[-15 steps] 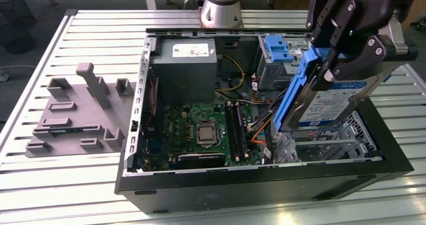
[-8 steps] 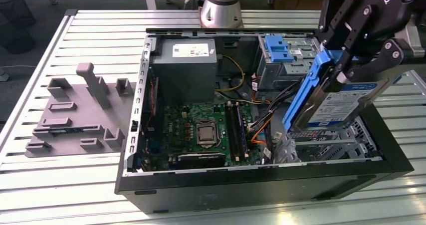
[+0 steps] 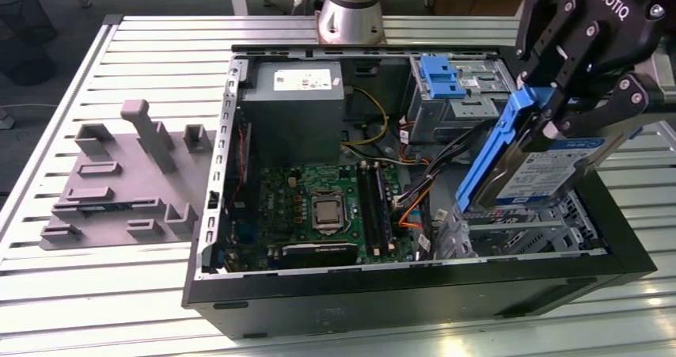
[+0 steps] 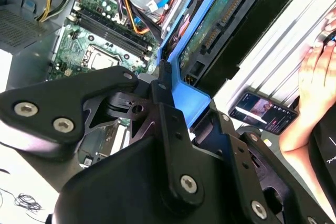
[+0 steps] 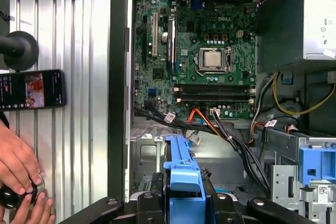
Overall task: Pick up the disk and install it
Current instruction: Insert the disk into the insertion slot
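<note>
Closed tight on the disk, the hand pinches the upper end of its blue carrier frame. The disk hangs tilted over the open computer case, label facing sideways. Its lower end dips toward the metal drive cage inside the case; whether the two touch cannot be told. In the second wrist view the disk's green circuit-board side shows.

Inside the case, the motherboard lies flat beside the cage, with orange and black cables running between them. A grey power supply box fills another corner of the case, and a blue latch piece sits on the metal bay next to it.

Outside the case, on the slatted tabletop, a grey fixture block stands along one side. Along an adjacent side lie a phone and a person's fingers.
</note>
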`<state>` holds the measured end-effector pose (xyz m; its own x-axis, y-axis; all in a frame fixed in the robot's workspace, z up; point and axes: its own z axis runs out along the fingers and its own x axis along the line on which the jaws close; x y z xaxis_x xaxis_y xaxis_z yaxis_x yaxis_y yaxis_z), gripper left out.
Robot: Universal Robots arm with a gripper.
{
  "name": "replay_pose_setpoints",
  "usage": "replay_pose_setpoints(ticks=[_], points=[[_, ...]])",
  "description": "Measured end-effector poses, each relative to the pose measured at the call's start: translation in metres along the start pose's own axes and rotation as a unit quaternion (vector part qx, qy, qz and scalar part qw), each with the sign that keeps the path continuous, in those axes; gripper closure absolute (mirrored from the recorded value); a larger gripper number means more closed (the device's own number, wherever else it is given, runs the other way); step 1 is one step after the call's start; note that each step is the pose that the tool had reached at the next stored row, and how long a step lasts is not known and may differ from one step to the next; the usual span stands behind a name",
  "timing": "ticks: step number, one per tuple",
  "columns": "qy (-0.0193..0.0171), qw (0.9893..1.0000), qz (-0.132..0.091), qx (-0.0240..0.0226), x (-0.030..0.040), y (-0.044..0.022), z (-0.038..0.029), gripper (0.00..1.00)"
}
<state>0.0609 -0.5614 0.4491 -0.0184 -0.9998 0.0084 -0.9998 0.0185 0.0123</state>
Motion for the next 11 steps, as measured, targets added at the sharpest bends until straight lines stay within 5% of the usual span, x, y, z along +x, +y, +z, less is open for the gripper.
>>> replay_pose_setpoints(ticks=[11], points=[[0.0, 1.0, 0.002, 0.0, 0.0003, -0.0107, 0.0086, 0.63]])
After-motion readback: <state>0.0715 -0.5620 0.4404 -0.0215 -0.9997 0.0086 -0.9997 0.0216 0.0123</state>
